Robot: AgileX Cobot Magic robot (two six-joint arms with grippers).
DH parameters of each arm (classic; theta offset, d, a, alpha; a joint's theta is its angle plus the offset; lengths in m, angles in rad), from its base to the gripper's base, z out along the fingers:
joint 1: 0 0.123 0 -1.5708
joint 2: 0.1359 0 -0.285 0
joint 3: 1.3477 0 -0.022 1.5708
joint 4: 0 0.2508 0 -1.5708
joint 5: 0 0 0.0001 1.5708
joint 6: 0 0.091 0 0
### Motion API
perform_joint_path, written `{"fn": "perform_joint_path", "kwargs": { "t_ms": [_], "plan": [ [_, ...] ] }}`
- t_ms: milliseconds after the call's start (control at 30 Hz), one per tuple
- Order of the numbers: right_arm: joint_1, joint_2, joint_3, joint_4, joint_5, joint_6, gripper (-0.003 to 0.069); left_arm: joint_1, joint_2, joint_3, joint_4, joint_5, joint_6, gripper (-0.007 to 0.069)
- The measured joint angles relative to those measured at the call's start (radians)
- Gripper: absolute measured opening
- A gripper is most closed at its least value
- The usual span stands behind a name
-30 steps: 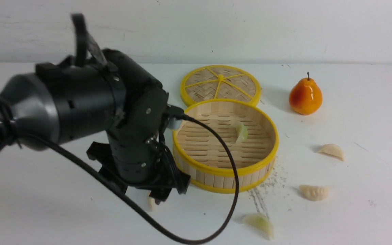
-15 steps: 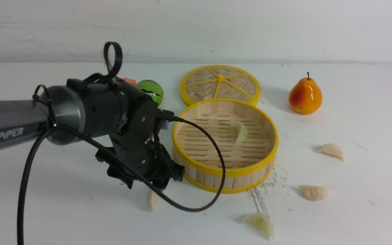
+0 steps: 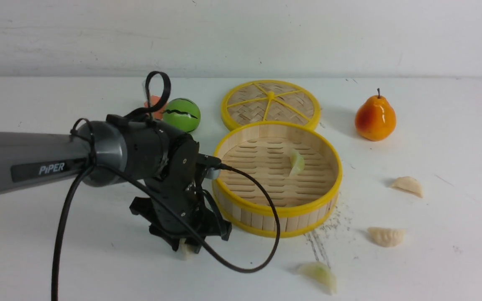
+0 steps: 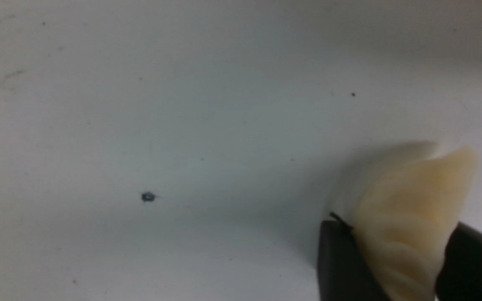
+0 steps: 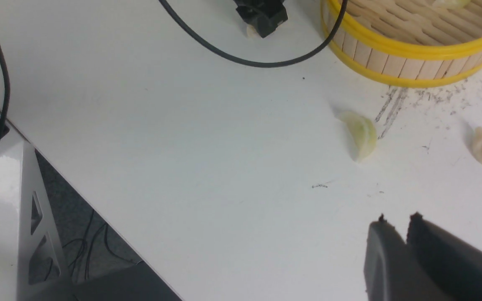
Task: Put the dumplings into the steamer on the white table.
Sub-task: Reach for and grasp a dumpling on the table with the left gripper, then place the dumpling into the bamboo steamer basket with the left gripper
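White bench [image 3: 433, 267], front view: left arm [image 3: 36, 163] reaches down left of the steamer [image 3: 278, 211].
It sits lower than before; left wrist view: left fingers [image 4: 337, 263] clench a cream dumpling [image 4: 408, 225] on the bench; right wrist view: right fingers [image 5: 385, 259] nearly together, empty.

A round bamboo steamer [image 3: 278, 217] sits mid white worktop [image 3: 433, 271], a greenish dumpling [image 3: 296, 162] inside it. A woven lid [image 3: 271, 102] lies just behind the steamer, an orange pear [image 3: 375, 117] to the lid's right, and a cream pleated dumpling [image 3: 185, 251] front-left of the steamer.
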Motion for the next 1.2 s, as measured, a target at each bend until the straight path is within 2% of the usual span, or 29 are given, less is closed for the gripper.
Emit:
{"fn": "perform_joint_path", "kwargs": {
  "t_ms": [33, 100, 233, 367, 467, 667, 1100, 1200],
  "plan": [
    [0.000, 0.000, 0.000, 0.000, -0.002, 0.000, 0.0077, 0.000, -0.006, 0.000, 0.000, 0.000, 0.001, 0.0203],
    [0.000, 0.000, 0.000, 0.000, -0.002, 0.000, 0.0078, 0.000, -0.021, -0.004, 0.000, 0.009, 0.001, 0.0177],
    [0.000, 0.000, 0.000, -0.001, -0.003, 0.000, 0.0084, 0.000, -0.092, -0.087, -0.025, 0.078, 0.002, 0.0185],
    [0.000, 0.000, 0.000, -0.001, -0.016, 0.000, 0.0085, 0.000, -0.130, -0.238, -0.117, 0.140, 0.002, 0.0185],
    [0.000, 0.000, 0.000, -0.001, -0.027, 0.000, 0.0085, -0.001, -0.112, -0.373, -0.212, 0.146, 0.003, 0.0185],
    [0.000, 0.000, 0.000, -0.001, -0.029, 0.000, 0.0085, -0.002, 0.028, -0.534, -0.316, 0.103, 0.003, 0.0185],
    [0.000, 0.000, 0.000, -0.010, -0.029, 0.000, 0.0095, -0.002, 0.300, -0.675, -0.325, -0.028, -0.032, 0.0185],
    [0.000, 0.000, 0.000, -0.026, -0.029, 0.000, 0.0095, -0.002, 0.319, -0.678, -0.307, -0.046, -0.036, 0.0228]
  ]
}}
